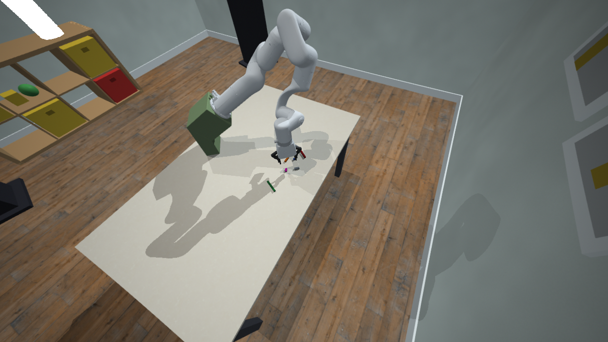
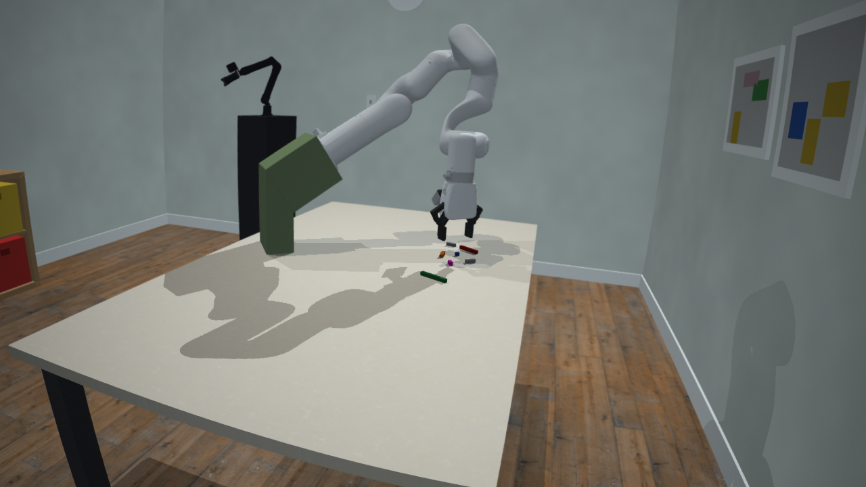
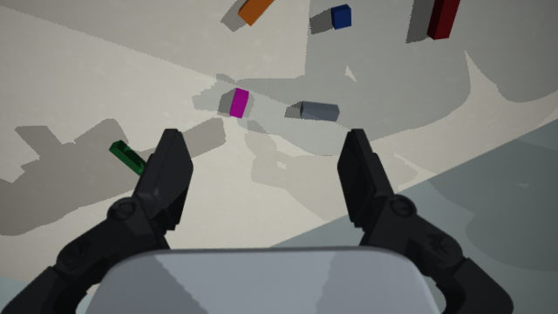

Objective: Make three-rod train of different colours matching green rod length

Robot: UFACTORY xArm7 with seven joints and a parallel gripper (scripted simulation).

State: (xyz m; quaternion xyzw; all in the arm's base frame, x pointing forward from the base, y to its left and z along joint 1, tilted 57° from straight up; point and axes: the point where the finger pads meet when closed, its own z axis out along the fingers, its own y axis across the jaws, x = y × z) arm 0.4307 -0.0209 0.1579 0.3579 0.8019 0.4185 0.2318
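Observation:
My gripper (image 2: 455, 235) (image 3: 265, 147) is open and empty above the table. The green rod (image 1: 271, 186) (image 2: 433, 277) (image 3: 126, 157) lies apart nearest the table's front, partly hidden by a finger in the wrist view. The magenta rod (image 1: 286, 170) (image 2: 450, 262) (image 3: 239, 103) and a grey rod (image 1: 296, 168) (image 2: 469, 261) (image 3: 319, 111) lie apart from each other. The orange rod (image 1: 286, 160) (image 2: 442, 254) (image 3: 255, 10), blue rod (image 2: 457, 254) (image 3: 341, 17) and red rod (image 1: 302, 154) (image 2: 468, 249) (image 3: 443, 19) lie behind them. A second grey rod (image 2: 450, 244) lies farthest back. No rods touch.
The pale table (image 1: 238, 263) (image 2: 363, 400) bears the rods and the arm's green base block (image 1: 209, 125) (image 2: 296, 181). The table's edge runs to the right of the rods. Arm shadows cross the table. A black pedestal (image 2: 266, 175) stands behind it.

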